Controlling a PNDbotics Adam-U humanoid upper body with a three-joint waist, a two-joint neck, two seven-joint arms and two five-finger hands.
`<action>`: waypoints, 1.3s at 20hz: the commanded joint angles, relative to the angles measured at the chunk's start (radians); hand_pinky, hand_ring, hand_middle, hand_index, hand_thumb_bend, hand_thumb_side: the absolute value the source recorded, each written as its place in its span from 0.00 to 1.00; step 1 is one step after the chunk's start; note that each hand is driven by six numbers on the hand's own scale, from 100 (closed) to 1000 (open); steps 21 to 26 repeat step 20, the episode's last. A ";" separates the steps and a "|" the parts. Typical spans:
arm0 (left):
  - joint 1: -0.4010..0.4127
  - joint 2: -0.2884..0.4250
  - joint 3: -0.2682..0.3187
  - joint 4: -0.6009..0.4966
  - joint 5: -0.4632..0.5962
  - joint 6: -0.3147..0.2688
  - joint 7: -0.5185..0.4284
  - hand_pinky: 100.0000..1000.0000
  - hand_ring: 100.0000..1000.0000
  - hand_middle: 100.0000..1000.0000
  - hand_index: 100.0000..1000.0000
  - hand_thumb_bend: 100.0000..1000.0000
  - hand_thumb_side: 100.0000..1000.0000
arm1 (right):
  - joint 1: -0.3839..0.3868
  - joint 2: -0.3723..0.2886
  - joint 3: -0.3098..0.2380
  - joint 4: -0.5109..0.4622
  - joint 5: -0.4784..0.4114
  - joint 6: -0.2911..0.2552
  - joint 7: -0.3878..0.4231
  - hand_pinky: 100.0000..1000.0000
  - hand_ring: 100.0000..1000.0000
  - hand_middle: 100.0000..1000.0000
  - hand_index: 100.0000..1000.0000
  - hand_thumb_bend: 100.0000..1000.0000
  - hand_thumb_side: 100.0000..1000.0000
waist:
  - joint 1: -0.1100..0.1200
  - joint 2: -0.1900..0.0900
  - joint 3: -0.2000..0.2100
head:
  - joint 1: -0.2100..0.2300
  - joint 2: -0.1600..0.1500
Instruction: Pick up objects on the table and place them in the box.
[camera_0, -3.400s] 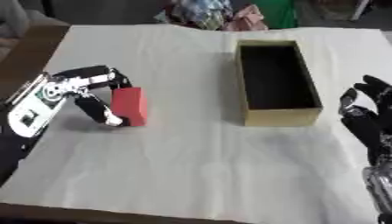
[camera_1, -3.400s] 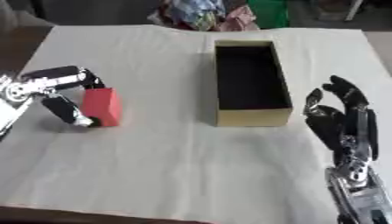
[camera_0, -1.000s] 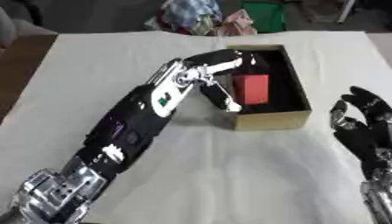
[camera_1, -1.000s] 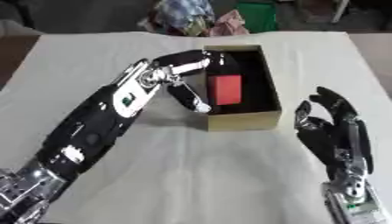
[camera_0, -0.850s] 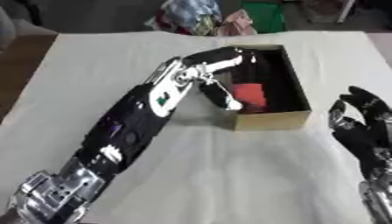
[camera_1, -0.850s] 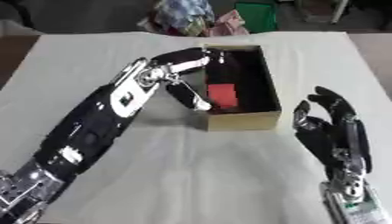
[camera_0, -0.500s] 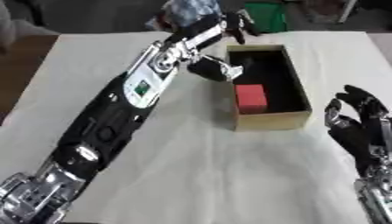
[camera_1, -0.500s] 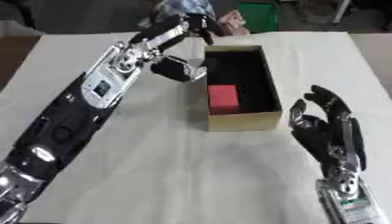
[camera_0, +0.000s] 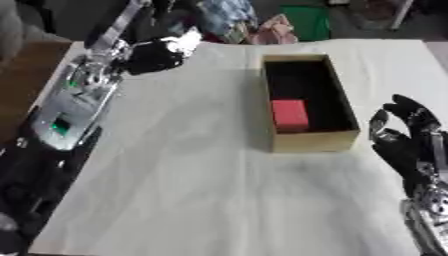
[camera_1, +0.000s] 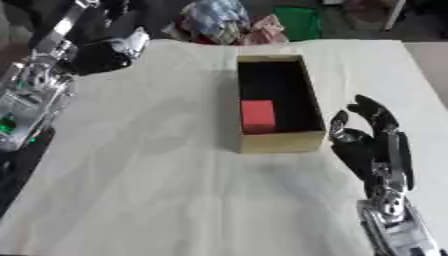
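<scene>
While red block (camera_0: 290, 114) lies in box (camera_0: 346, 105), right hand (camera_1: 374, 143) open

Box (camera_0: 312, 142) stands centre-right; red block (camera_0: 290, 114) sits in its near-left corner, far end free. Right hand (camera_0: 408, 145) flanks near-right; left hand (camera_0: 175, 165) open.

Left hand (camera_0: 157, 52) blurred — fingers open; right arm cut off by the lower edge

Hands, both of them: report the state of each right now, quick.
Left hand: up at the table's far left edge, holding nothing; open.
Right hand: open, fingers up, idle beside the box, holding nothing.
</scene>
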 joint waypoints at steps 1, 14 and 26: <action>0.064 0.016 0.066 -0.068 0.040 0.006 0.046 0.90 0.65 0.67 0.75 0.00 0.05 | -0.007 -0.023 -0.017 -0.025 0.010 0.000 -0.012 0.61 0.92 0.66 0.79 0.00 0.00 | -0.004 -0.011 0.005 | -0.012 -0.003; 0.297 -0.099 0.162 -0.099 0.030 -0.018 0.105 0.92 0.64 0.65 0.75 0.00 0.06 | 0.006 -0.031 -0.037 -0.030 0.006 0.002 -0.041 0.61 0.92 0.66 0.79 0.00 0.00 | -0.018 -0.009 0.048 | -0.021 0.065; 0.333 -0.132 0.168 -0.090 0.023 -0.022 0.097 0.92 0.64 0.65 0.75 0.00 0.06 | 0.008 -0.033 -0.039 -0.031 0.003 0.005 -0.047 0.61 0.92 0.66 0.79 0.00 0.00 | -0.022 -0.007 0.058 | -0.027 0.071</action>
